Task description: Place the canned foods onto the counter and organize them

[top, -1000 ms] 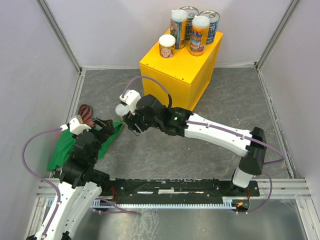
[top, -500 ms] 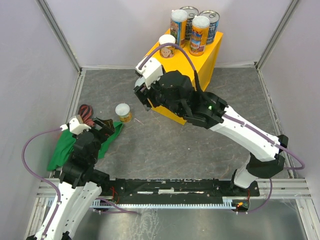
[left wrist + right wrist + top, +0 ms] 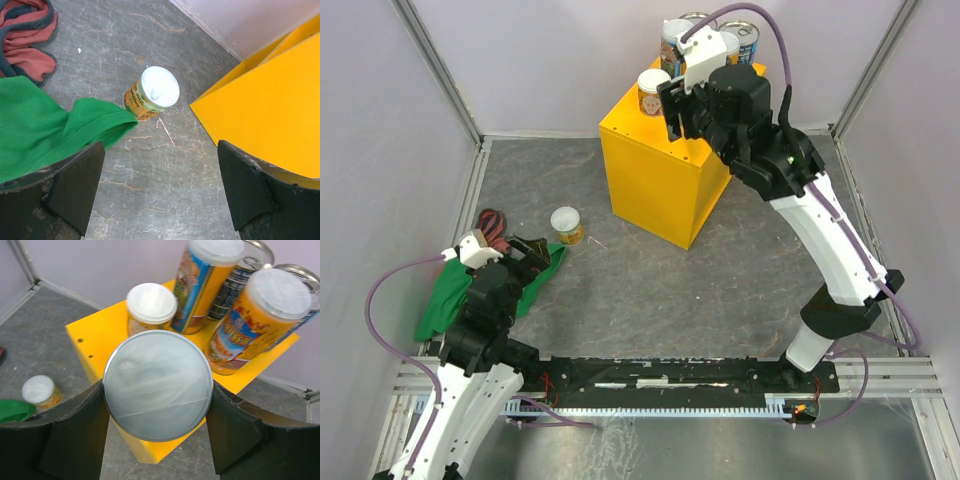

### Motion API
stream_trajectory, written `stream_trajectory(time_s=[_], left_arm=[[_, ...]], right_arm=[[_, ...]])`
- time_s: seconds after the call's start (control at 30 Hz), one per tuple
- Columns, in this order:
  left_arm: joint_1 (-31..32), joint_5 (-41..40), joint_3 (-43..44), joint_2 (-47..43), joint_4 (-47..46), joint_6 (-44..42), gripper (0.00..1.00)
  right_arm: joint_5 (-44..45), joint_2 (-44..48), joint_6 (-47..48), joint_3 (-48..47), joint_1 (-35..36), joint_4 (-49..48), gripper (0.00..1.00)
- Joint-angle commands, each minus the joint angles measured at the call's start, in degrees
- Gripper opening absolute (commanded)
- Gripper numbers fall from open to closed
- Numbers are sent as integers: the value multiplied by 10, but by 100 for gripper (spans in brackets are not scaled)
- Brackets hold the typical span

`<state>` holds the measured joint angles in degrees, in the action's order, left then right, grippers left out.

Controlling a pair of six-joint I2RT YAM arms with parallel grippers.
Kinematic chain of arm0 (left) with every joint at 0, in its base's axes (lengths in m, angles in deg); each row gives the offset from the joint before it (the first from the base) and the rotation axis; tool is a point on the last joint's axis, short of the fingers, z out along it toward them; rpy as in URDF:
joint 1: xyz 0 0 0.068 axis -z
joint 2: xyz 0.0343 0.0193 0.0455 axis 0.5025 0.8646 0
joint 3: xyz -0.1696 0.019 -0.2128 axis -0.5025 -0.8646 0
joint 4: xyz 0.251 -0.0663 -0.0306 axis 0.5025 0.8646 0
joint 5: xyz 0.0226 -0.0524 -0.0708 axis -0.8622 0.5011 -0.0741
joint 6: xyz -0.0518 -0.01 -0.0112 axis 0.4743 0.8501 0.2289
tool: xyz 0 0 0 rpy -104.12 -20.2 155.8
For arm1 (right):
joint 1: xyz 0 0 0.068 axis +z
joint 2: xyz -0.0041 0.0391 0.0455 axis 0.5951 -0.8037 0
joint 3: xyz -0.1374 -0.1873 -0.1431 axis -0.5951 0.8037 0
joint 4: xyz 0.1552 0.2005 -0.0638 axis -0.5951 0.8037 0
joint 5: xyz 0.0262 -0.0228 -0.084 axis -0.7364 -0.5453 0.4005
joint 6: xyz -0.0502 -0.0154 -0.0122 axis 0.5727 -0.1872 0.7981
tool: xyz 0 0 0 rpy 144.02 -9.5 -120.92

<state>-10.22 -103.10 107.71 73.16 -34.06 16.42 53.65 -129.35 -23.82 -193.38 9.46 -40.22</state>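
The right wrist view alone shows the right gripper (image 3: 672, 108) clamped on a pale-lidded can (image 3: 158, 385) above the counter (image 3: 660, 185). Near left, the left gripper (image 3: 160, 187) has its jaws apart.

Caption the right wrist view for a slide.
Right gripper holding a pale-lidded can above the yellow counter, where other cans stand.

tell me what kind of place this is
Probably a robot test cell, not a real kitchen: plain pale walls on a metal frame, a stone-patterned floor, and a yellow box standing in as the counter for cans.
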Motion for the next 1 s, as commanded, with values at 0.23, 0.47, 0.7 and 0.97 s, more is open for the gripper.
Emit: stream_trajectory(time_s=[0.23,0.47,0.7,0.97], left_arm=[[-3,6,-16,12,-49,23,100],[-4,4,-22,18,-55,23,100],[-3,3,-26,19,-57,22,100],[-4,1,-27,19,-56,18,100]], right_arm=[[-54,-60,-50,-85,-104,3,32],[-68,-80,-61,-74,-123,6,32],[-77,-97,-72,-82,-130,15,32],[-77,-102,-85,-94,-131,37,33]])
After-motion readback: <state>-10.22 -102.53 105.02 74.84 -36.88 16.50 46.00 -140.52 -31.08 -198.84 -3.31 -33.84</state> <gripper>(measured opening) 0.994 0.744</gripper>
